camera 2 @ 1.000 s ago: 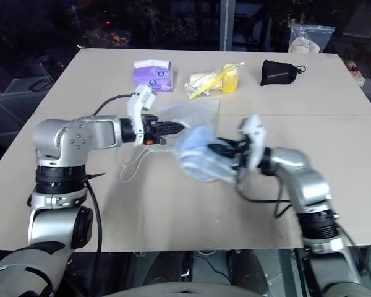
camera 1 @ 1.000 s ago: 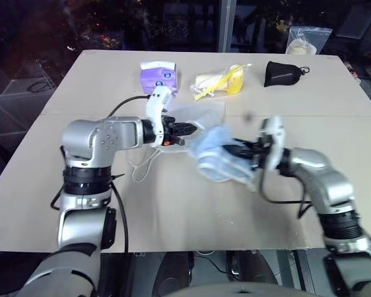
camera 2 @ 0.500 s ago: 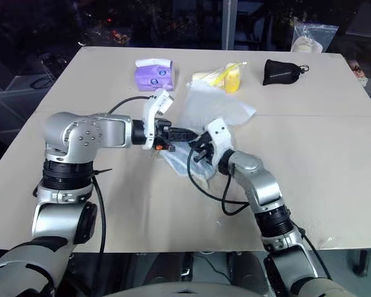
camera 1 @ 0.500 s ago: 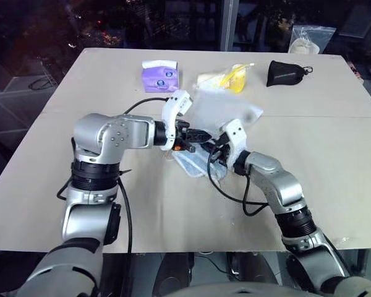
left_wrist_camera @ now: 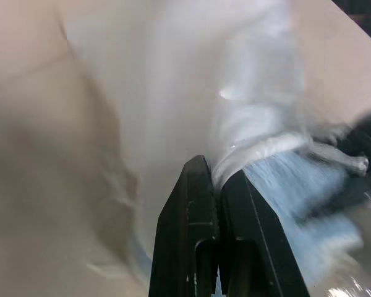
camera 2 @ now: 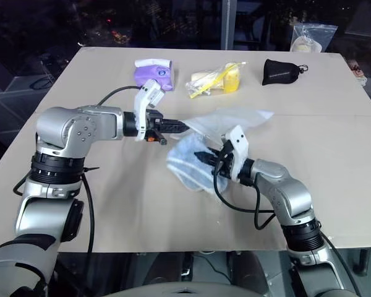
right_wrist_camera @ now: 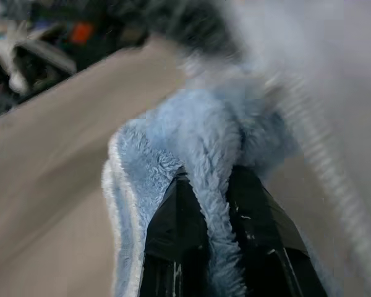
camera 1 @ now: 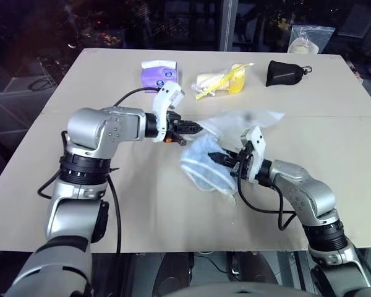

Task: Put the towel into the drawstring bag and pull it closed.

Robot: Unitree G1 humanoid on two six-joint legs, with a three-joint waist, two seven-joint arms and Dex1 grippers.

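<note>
Your right gripper [camera 1: 217,157] is clamped on a fold of the towel [camera 1: 202,166], the blue pile squeezed between its two fingers in the right wrist view. Your left gripper [camera 1: 193,129] is pinched shut on the edge of the drawstring bag [camera 1: 244,120], with white mesh caught between its closed fingers [left_wrist_camera: 201,204]. Change noted: half a second ago both hands were bunched together over the middle of the table [camera 1: 62,179] with the bag draped above the right wrist; now the right arm has moved only slightly and the towel is still with it, hanging as a loose blue bundle just below and beside the bag. The bag's free end trails away from the left gripper, lifted off the table and blurred. Judgement: the towel looks mostly outside the mesh, though some sheer fabric may lie over it and I cannot tell how much. Insertion reads as not achieved; you likely need the mouth held wider before pushing again. The cord is not yet pulled.
</note>
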